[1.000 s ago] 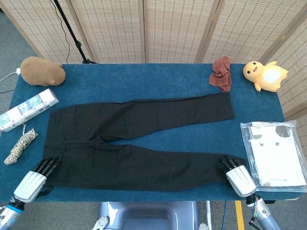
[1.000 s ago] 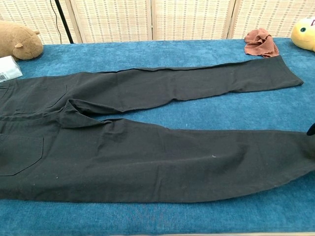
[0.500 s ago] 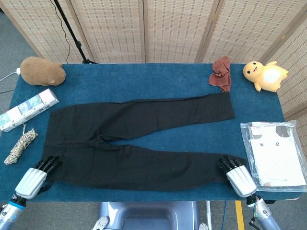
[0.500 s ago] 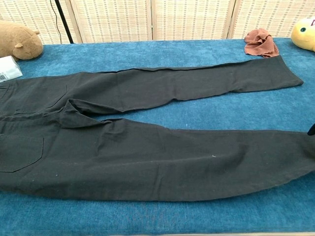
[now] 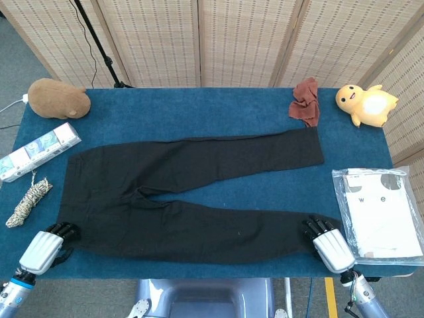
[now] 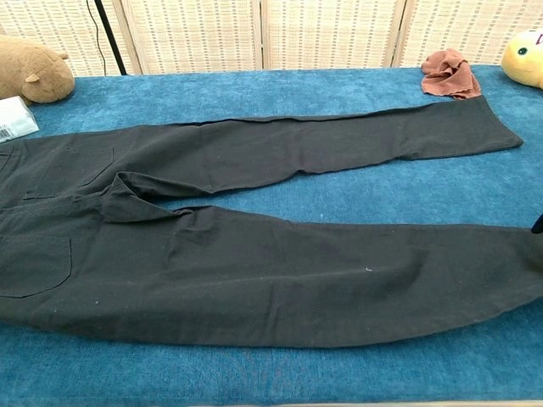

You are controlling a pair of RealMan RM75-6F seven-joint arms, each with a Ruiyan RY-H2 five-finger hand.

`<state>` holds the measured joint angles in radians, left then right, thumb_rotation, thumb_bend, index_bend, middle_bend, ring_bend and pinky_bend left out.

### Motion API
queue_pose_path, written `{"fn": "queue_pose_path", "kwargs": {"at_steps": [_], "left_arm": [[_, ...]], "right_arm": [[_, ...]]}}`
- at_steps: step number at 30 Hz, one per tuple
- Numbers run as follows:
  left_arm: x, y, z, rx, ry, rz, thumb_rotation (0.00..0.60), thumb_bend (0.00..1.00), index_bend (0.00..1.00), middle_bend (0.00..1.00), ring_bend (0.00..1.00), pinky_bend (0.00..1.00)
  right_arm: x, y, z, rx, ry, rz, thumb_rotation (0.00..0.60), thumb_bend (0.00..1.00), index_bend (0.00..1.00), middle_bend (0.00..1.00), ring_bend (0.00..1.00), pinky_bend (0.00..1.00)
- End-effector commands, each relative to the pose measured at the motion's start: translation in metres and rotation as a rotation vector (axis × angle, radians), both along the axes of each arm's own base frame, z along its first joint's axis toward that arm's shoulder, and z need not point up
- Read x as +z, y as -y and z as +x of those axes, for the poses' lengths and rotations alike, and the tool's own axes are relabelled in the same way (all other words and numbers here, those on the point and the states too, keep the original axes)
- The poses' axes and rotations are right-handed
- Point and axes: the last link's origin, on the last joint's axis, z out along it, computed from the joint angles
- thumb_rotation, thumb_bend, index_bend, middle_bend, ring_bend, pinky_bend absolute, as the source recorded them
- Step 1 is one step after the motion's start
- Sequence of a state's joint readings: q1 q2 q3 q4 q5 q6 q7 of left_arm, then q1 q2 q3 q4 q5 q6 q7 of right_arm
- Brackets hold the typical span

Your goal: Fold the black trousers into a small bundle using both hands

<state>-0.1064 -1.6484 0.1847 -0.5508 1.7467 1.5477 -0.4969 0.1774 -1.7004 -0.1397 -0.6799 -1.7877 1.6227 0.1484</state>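
Left hand (image 5: 45, 246): has curled its fingers, hardly moving, fingertips touching the waistband; grasp cannot be told.
Black trousers (image 5: 192, 192): near waist edge shifted slightly.
Right hand (image 5: 327, 242): unmoved, fingertips on the near hem; grasp unclear.

Black trousers (image 5: 192, 199): one pair, plain dark fabric, laid flat and unfolded across the blue table. Waist end lies to the left, both legs run to the right. The far leg angles toward the far right, its hem lying just beside the far-right part of the table. The near leg runs along the near edge, its hem at the near right. The legs part at the crotch, left of centre, where the cloth bunches in a small fold. Back pockets show near the waist.
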Motion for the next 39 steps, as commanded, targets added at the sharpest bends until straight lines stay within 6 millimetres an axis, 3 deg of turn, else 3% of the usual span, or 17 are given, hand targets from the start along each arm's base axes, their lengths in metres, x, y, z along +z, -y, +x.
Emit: {"fn": "queue_pose_path", "kwargs": {"at_steps": [1,9,21,39], "left_arm": [[0.002,0.000,0.001,-0.008,0.012,-0.008,0.600,0.48,0.47,0.37,0.29,0.40],[0.017,-0.018,0.009,0.000,0.121,0.043,0.600,0.47,0.47,0.37,0.29,0.40],[0.052,-0.096,0.043,0.087,0.236,0.117,0.600,0.46,0.51,0.39,0.31,0.40],[0.070,-0.165,0.091,0.341,0.184,0.063,0.600,0.48,0.49,0.40,0.32,0.40]], "right_arm": [[0.001,0.000,0.001,0.002,0.003,-0.004,0.600,0.51,0.59,0.30,0.21,0.36],[0.009,0.013,0.009,0.018,0.044,-0.038,0.600,0.51,0.60,0.31,0.21,0.36],[0.028,0.088,0.050,0.046,0.048,-0.096,0.600,0.51,0.62,0.32,0.21,0.36],[0.019,0.196,0.080,-0.017,-0.082,-0.102,0.600,0.51,0.63,0.33,0.21,0.36]]}}
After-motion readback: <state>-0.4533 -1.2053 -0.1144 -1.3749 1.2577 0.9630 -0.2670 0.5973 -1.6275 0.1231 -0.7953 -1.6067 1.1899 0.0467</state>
